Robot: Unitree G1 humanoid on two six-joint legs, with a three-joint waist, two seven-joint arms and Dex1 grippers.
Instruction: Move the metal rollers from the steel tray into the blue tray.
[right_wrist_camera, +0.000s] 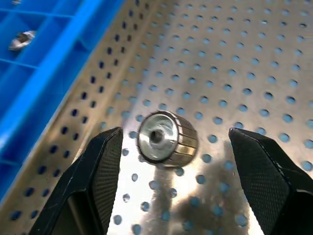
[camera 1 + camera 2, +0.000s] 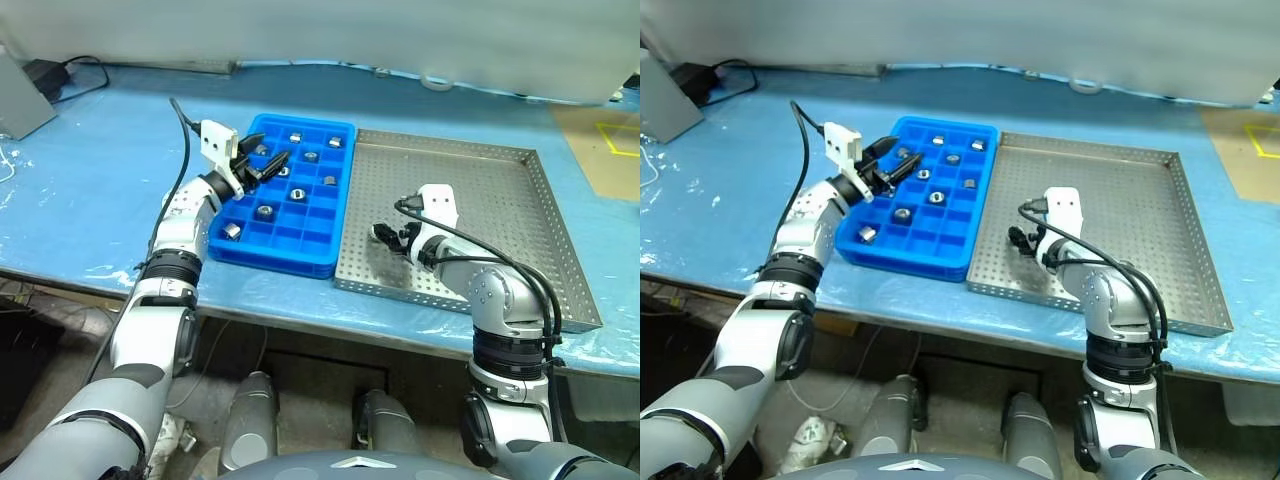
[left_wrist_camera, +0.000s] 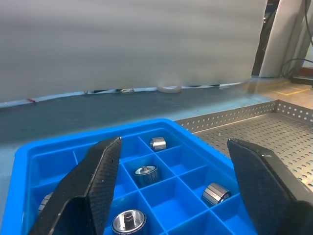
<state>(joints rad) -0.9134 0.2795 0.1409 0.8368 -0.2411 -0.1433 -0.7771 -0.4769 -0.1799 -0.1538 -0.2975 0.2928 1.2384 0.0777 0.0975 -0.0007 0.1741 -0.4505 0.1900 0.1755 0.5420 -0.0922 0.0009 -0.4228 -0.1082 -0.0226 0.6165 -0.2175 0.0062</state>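
The blue tray (image 2: 270, 265) lies left of the steel tray (image 2: 500, 200), edge to edge. Several metal rollers sit singly in its compartments, such as one roller (image 2: 265, 211) near the middle and another (image 3: 146, 175) in the left wrist view. My left gripper (image 2: 268, 162) hovers open over the blue tray's far left part, holding nothing. My right gripper (image 2: 388, 238) is low over the steel tray's near left area, open. In the right wrist view, one roller (image 1: 166, 139) lies on its side on the perforated floor between the two spread fingers, touching neither.
Both trays rest on a table covered in a blue sheet (image 2: 100, 190). Black cables and an adapter (image 2: 45, 72) lie at the back left, and a tape roll (image 2: 437, 82) lies at the back. A brown board with yellow markings (image 2: 600, 150) is on the right.
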